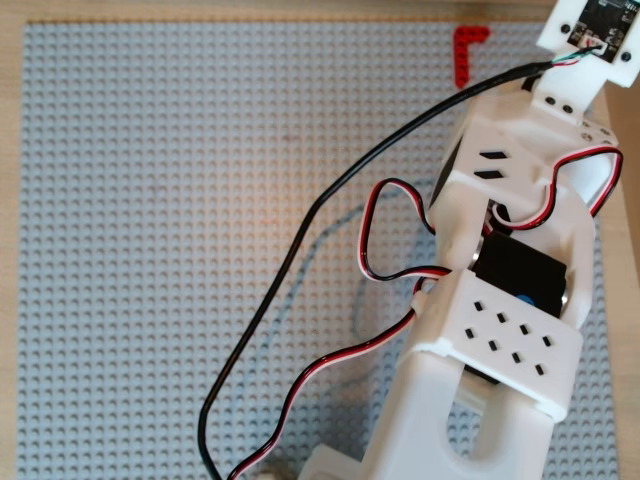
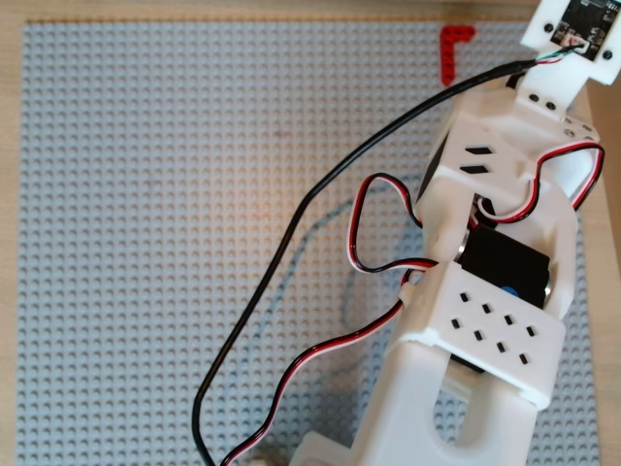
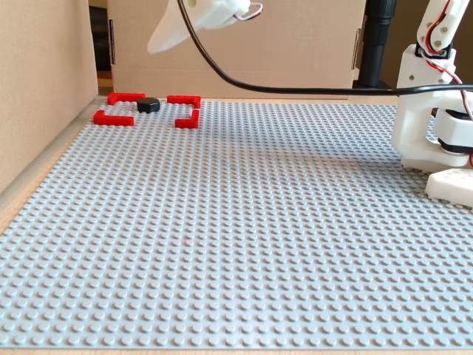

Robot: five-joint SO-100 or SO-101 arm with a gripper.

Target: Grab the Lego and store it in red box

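A grey studded baseplate (image 3: 244,244) is seen filling most of the fixed view. At about eleven o'clock on it, near the far left corner, the red box (image 3: 118,118) is laid out as four thin L-shaped corner pieces with gaps between them. The Lego (image 3: 148,105), a small glossy black flat-topped piece, is seen inside that outline, toward its far side, lying flat on the studs. High above it, at twelve o'clock of the frame, the white gripper (image 3: 159,43) is held in the air, well apart from the Lego; only one pale finger is shown, so whether the pincer is wide or narrow cannot be told. A black cable (image 3: 295,90) is trailed rightward to the arm's base (image 3: 429,126) at three o'clock.

In both overhead views, the white arm (image 1: 500,300) is seen covering the right side, and a single red corner piece (image 1: 465,50) is visible at one o'clock.
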